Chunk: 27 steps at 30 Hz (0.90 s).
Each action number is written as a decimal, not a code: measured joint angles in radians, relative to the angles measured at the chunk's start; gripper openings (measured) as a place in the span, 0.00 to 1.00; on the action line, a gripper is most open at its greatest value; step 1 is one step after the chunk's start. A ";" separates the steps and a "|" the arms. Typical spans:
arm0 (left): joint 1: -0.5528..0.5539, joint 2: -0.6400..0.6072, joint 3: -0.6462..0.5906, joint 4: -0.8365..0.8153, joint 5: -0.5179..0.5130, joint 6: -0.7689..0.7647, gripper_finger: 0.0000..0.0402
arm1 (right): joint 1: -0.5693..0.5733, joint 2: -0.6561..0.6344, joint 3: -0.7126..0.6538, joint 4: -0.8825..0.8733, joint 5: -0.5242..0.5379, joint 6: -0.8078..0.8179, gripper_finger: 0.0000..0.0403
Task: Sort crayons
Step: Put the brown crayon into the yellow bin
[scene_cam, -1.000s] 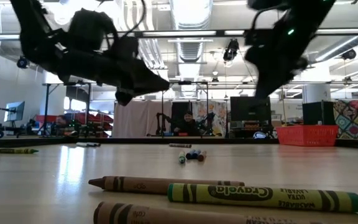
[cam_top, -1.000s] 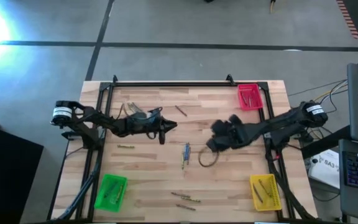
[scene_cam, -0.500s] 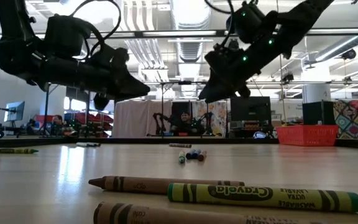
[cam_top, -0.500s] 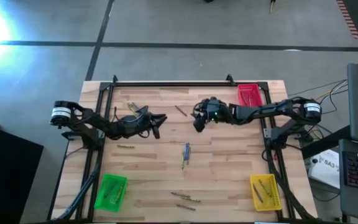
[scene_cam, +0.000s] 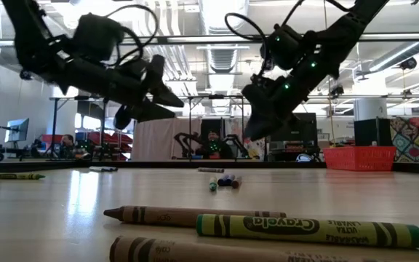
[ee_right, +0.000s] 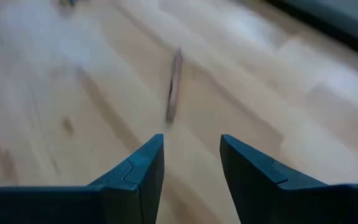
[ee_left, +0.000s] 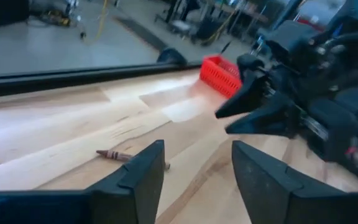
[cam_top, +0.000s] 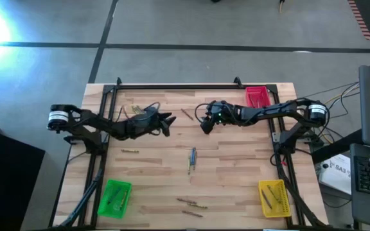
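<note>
Crayons lie scattered flat on the wooden table [cam_top: 236, 179]. A brown crayon [cam_top: 186, 114] lies near the far edge, between my two grippers. My left gripper [cam_top: 166, 122] is open above the table, to the left of that crayon [ee_left: 120, 155]. My right gripper [cam_top: 204, 126] is open too, tipped down a short way to the right of the same crayon [ee_right: 174, 84]. Neither holds anything. Two or three blue crayons [cam_top: 192, 158] lie mid-table. Others lie at the left [cam_top: 130, 151], at the far left [cam_top: 133, 109] and near the front edge [cam_top: 191, 205].
A red tray [cam_top: 257, 97] stands at the far right. A green tray [cam_top: 114, 197] sits at the near left and a yellow tray [cam_top: 273, 197] at the near right, each with crayons in it. A black frame rail [cam_top: 172, 86] runs along the far edge. People sit in the room beyond the table [scene_cam: 211, 145].
My right gripper has swung from the table's middle toward the far edge and leftward, dropping a little, and now stands near the brown crayon. My left gripper has rolled, drawn back slightly to the left, and opened.
</note>
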 joint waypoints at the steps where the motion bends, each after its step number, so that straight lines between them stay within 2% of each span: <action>1: 0.008 -0.008 0.026 -0.059 0.005 0.001 0.43 | 0.001 -0.002 0.000 -0.030 0.000 0.005 0.37; 4: 0.048 -0.029 0.126 -0.320 -0.001 0.023 0.45 | 0.000 -0.005 0.000 -0.089 0.004 0.008 0.38; 7: 0.093 -0.029 0.232 -0.659 -0.045 -0.003 0.46 | -0.001 -0.005 0.000 -0.096 0.010 0.010 0.38; 10: 0.124 -0.012 0.312 -0.936 -0.142 -0.078 0.47 | 0.001 -0.006 0.003 -0.098 0.009 0.000 0.38; 13: 0.132 0.008 0.344 -1.113 -0.262 -0.170 0.47 | 0.000 -0.007 0.013 -0.098 0.010 -0.017 0.39; 16: 0.131 0.017 0.343 -1.177 -0.301 -0.215 0.47 | 0.000 -0.007 0.022 -0.099 0.010 -0.022 0.39; 27: 0.194 0.014 0.232 -1.164 -0.258 -0.254 0.47 | 0.000 -0.009 0.032 -0.099 0.009 -0.043 0.36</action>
